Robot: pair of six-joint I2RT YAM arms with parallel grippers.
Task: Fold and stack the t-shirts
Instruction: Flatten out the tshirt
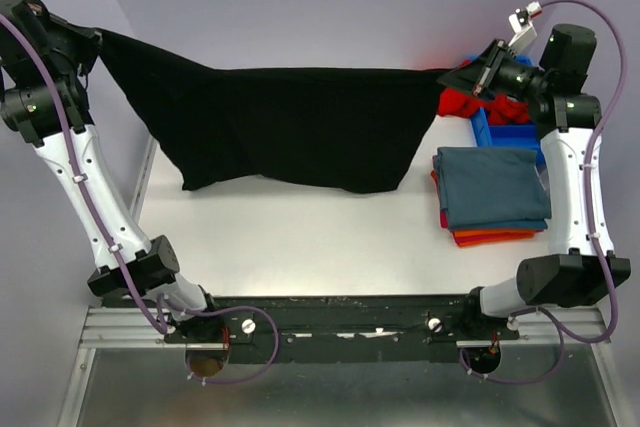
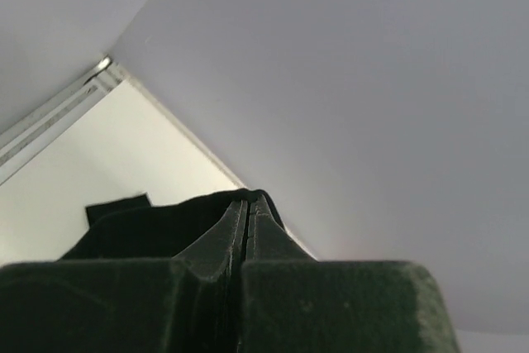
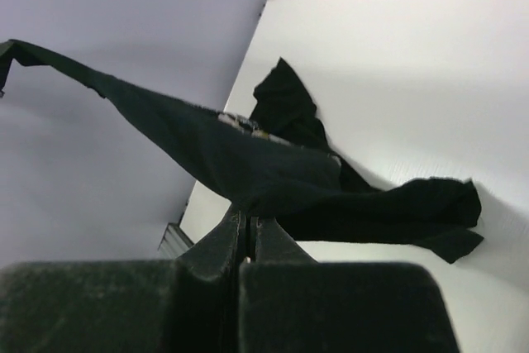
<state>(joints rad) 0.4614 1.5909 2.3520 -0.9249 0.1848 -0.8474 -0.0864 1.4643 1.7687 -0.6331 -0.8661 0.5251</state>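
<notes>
A black t-shirt [image 1: 290,122] hangs stretched between my two grippers above the back of the table, its lower hem sagging onto the white surface. At the upper left my left gripper [image 1: 98,35] is shut on one corner; its wrist view has the fingertips [image 2: 248,201] pinched on black cloth [image 2: 149,229]. My right gripper [image 1: 448,75] is shut on the opposite corner, and from its wrist the shirt [image 3: 273,171] runs away from the closed jaws. A folded slate-blue t-shirt [image 1: 490,187] tops a stack at the right, with an orange one [image 1: 495,238] under it. A red t-shirt [image 1: 475,105] lies in the bin.
A blue plastic bin [image 1: 505,131] stands at the back right, behind the folded stack and under my right arm. The white table [image 1: 300,237] stretches in front of the hanging shirt. A metal rail [image 1: 350,329] with both arm bases runs along the near edge.
</notes>
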